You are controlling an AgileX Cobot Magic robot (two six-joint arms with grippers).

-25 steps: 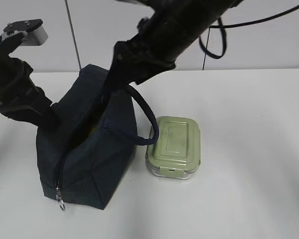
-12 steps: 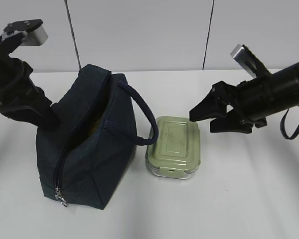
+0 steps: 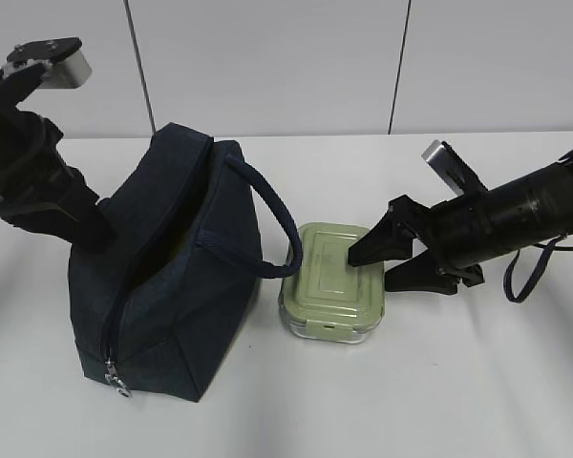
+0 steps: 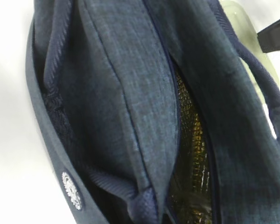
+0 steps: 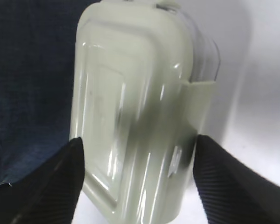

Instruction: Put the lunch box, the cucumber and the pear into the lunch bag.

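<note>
The right tool (image 3: 380, 264) hung spread apart over the right end of the lunch box (image 3: 333, 281), which sat at frame centre on the desk (image 3: 477, 372) beside the open lunch bag (image 3: 167, 286).

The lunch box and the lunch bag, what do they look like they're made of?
Lunch box: the pale green lid is glossy, likely plastic, and carries highlights; the clear base could be glass or plastic. Lunch bag: matte navy woven fabric with a visible weave, and a shiny, foil-like lining.
</note>
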